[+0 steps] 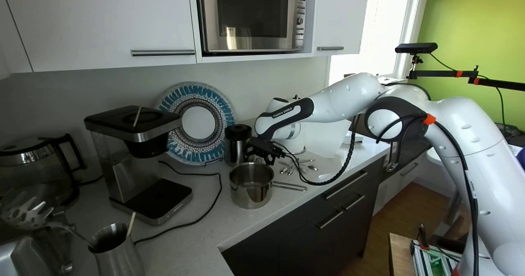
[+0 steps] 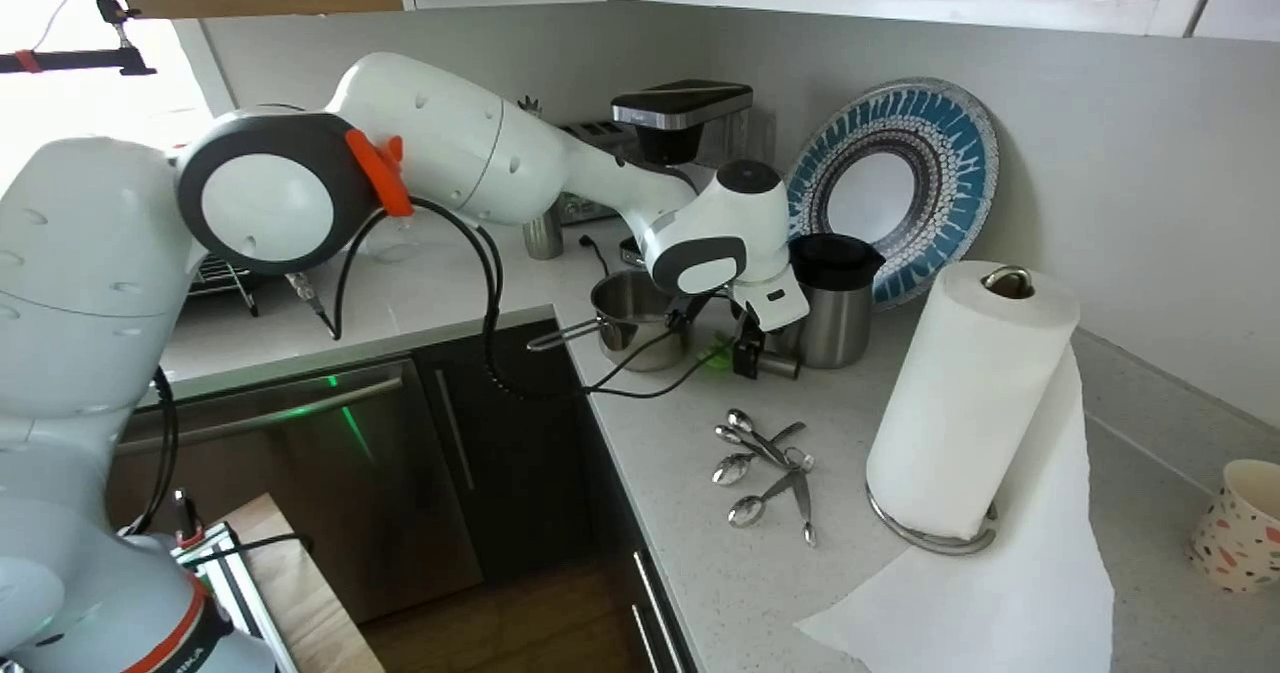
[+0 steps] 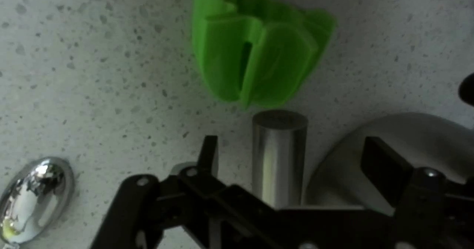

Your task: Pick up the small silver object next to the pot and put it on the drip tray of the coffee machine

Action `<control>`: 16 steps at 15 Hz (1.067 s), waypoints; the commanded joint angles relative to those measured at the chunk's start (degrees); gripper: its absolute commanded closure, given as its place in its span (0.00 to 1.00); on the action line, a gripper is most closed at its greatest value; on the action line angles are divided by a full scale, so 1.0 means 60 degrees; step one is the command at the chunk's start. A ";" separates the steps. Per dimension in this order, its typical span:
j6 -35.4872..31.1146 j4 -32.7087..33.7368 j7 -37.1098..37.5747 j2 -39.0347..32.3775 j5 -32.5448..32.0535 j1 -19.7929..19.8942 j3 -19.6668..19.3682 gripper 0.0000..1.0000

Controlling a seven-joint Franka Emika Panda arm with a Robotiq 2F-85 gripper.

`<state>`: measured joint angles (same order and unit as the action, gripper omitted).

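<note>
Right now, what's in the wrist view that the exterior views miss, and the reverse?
Wrist only: the dark slit in the bright-green piece, and the gaps between the silver cylinder and both fingers of the open pincer.

Exterior only: the coffee machine with its drip tray, the patterned platter, the paper-towel roll.

Shared: pincer, countertop and spoons, with one spoon bowl clear in the wrist view. An exterior view also catches the bright-green piece and, it seems, the cylinder. Can't tell if the wrist view's grey metal curve is saucepan or jug.
</note>
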<state>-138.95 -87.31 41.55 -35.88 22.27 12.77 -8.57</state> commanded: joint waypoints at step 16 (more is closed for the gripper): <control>0.2458 0.0744 -0.0640 0.0458 -0.0020 0.0170 0.0219 0.88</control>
<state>-127.70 -79.44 40.54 -37.91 22.36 14.00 -8.22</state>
